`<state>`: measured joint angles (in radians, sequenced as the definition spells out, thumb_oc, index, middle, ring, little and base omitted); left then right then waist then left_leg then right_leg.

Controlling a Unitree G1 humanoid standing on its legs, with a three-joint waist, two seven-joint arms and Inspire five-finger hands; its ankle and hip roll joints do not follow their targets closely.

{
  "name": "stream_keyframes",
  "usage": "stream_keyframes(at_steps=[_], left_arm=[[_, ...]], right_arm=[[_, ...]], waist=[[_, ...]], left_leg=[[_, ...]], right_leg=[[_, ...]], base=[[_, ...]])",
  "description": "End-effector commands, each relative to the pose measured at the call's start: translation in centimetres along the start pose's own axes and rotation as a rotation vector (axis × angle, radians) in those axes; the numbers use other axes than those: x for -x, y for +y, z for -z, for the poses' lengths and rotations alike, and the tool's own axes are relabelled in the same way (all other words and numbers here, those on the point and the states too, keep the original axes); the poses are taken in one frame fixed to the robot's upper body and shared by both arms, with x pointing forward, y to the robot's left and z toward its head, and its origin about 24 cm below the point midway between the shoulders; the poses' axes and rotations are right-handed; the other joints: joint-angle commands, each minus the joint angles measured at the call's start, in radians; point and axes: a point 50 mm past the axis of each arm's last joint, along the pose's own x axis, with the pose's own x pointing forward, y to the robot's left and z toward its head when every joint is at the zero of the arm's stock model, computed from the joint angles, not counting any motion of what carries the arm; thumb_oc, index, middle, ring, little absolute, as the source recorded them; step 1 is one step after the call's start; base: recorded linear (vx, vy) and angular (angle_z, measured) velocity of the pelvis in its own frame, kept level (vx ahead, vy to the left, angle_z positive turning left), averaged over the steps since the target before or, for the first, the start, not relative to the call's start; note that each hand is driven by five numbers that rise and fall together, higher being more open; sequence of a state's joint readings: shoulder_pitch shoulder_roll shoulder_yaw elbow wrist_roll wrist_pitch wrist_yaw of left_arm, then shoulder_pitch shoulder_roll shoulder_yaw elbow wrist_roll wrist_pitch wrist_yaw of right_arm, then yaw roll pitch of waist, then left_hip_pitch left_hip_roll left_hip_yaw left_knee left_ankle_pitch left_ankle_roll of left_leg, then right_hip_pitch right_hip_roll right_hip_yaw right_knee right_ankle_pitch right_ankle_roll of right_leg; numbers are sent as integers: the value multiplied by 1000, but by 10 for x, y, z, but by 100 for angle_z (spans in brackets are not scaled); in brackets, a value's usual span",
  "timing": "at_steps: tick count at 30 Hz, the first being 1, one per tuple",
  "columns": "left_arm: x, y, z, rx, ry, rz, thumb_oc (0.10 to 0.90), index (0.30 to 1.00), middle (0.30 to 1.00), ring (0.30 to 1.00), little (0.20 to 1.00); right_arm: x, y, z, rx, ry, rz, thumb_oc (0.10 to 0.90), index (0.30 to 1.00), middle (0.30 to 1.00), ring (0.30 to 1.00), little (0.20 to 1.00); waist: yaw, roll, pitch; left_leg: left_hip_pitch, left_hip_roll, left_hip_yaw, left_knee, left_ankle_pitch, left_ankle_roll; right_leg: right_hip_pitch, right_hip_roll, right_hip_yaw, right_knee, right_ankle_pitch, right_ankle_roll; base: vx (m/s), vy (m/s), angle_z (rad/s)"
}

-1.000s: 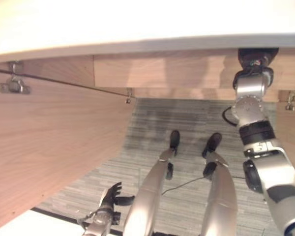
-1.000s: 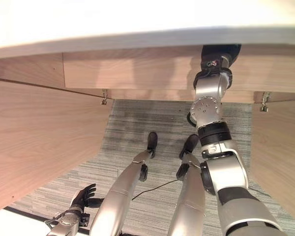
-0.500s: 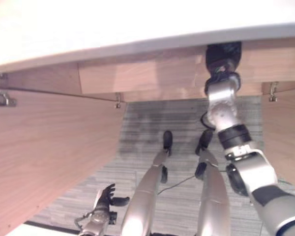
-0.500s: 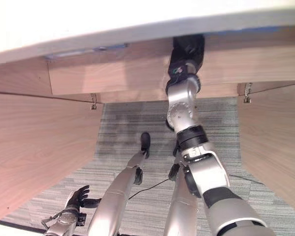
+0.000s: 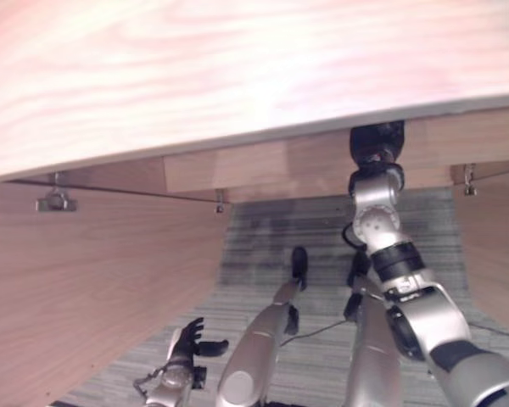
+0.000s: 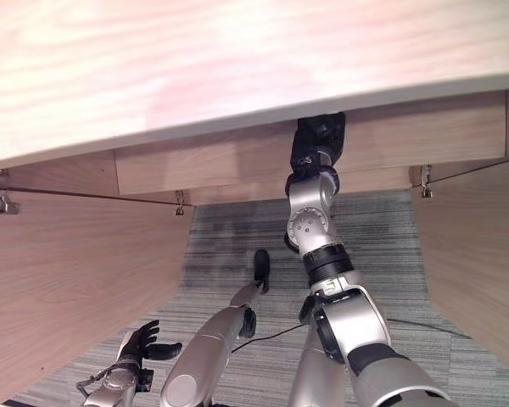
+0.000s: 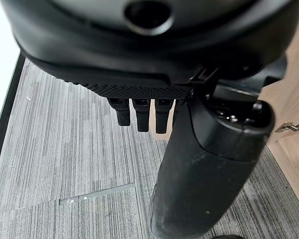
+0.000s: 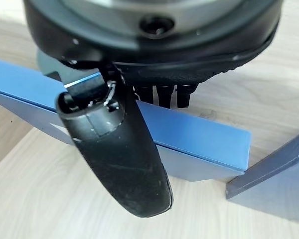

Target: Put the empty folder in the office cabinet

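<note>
The right robot hand (image 8: 139, 104) is reaching up inside the office cabinet (image 6: 237, 161), its thumb and fingers open around the blue folder (image 8: 199, 137), which is lying on the pale wooden shelf (image 8: 65, 209) with one end free. A second, darker folder (image 8: 274, 179) is sitting just beside that free end, close but not quite touching as far as the wrist view shows.

From the head cameras the right arm is disappearing under the cabinet's top panel (image 5: 237, 68), so the folder itself is hidden from above (only the wrist view is showing it). That is the main risk: the placement is being judged without an overhead look, and if the folder is pushed further along the shelf its end could ram the darker folder and shove or skew it.

The hand is open, still across the folder's edge. If the robot hand pulls back before fully clearing the folder, the thumb could drag it toward the cabinet mouth.

The open cabinet doors (image 6: 68, 280) are standing to either side of the arm, so a wide swing on the way out could knock a door.

The left robot hand (image 5: 187, 343) is hanging low over the grey carpet (image 7: 55, 149), fingers relaxed and holding nothing.
</note>
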<state>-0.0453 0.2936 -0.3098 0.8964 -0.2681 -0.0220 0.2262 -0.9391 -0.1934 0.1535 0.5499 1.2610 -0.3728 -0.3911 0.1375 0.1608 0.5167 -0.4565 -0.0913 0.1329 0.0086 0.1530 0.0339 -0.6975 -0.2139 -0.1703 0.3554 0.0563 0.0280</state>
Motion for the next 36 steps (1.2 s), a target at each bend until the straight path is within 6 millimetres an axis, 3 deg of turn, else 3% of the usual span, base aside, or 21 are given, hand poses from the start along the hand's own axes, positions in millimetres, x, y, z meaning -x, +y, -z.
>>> stream_keyframes(at_steps=[1, 4, 6, 9, 10, 14, 16, 17, 21, 32, 36], left_arm=[[28, 2, 76, -59, 229, 5, 800, 900, 900, 900, 900], [29, 2, 78, -64, 236, 14, 800, 900, 900, 900, 900], [27, 9, 78, -91, 237, 17, 800, 900, 900, 900, 900], [27, 11, 79, -106, 243, 17, 800, 900, 900, 900, 900], [26, 10, 80, -102, 250, 20, 800, 900, 900, 900, 900], [28, 8, 85, -91, 284, 27, 800, 900, 900, 900, 900], [29, 7, 87, -94, 289, 35, 800, 900, 900, 900, 900], [31, 5, 91, -98, 301, 49, 800, 900, 900, 900, 900], [35, 4, 99, -108, 333, 72, 800, 900, 900, 900, 900], [41, 10, 112, -93, 384, 54, 800, 900, 900, 900, 900], [44, 15, 119, -86, 417, 36, 800, 900, 900, 900, 900]], right_arm=[[8, 48, -19, -65, -87, -274, 800, 900, 900, 900, 900], [7, 44, -18, -52, -62, -283, 800, 900, 900, 900, 900], [-1, 28, -13, 224, 28, -302, 800, 900, 900, 900, 900], [-7, 14, -14, 339, 61, -271, 800, 900, 900, 900, 900], [-11, -5, -14, 353, 76, -183, 800, 900, 900, 900, 900], [-10, -48, -3, 285, 133, -2, 800, 900, 900, 900, 900], [-8, -57, -2, 279, 144, 31, 800, 900, 900, 900, 900], [-2, -80, 4, 262, 177, 109, 800, 900, 900, 900, 900], [9, -109, 17, 244, 236, 215, 800, 900, 900, 900, 900], [27, -139, 28, 222, 300, 306, 800, 900, 900, 900, 900], [34, -145, 37, 219, 335, 319, 800, 900, 900, 900, 900]], waist=[[-2, 73, -79], [-1, 76, -84], [-1, 62, -90], [-5, 47, -95], [-11, 34, -107], [-15, 25, -141], [-16, 25, -148], [-17, 24, -169], [-14, 13, -206], [-11, -6, -280], [-11, -21, -318]], left_leg=[[69, -5, -36, 99, -270, -4], [78, -6, -36, 103, -273, -3], [86, 0, -31, 104, -268, -9], [97, 6, -30, 93, -260, -15], [113, 12, -33, 72, -251, -19], [171, 19, -39, 5, -229, -26], [187, 20, -40, -9, -225, -27], [213, 23, -40, -36, -218, -31], [258, 33, -34, -63, -217, -37], [354, 41, -32, -78, -232, -45], [361, 40, -10, -85, -219, -46]], right_leg=[[50, -32, -64, -81, -14, 84], [58, -37, -63, -73, -17, 85], [74, -39, -67, -82, -14, 83], [95, -32, -75, -107, -9, 83], [120, -23, -83, -141, -1, 85], [199, -3, -104, -219, 18, 94], [217, -1, -109, -234, 23, 96], [253, 8, -121, -268, 31, 100], [316, 34, -133, -330, 42, 106], [440, 62, -134, -394, 35, 103], [461, 72, -143, -443, 59, 98]], base=[[53, 21, 0], [15, 5, 1], [2, -26, 4], [10, -50, 2], [42, -74, -5], [57, -37, -3], [57, -2, 1], [96, -13, -3], [85, -30, -6], [65, -25, -3], [17, -25, -8]])
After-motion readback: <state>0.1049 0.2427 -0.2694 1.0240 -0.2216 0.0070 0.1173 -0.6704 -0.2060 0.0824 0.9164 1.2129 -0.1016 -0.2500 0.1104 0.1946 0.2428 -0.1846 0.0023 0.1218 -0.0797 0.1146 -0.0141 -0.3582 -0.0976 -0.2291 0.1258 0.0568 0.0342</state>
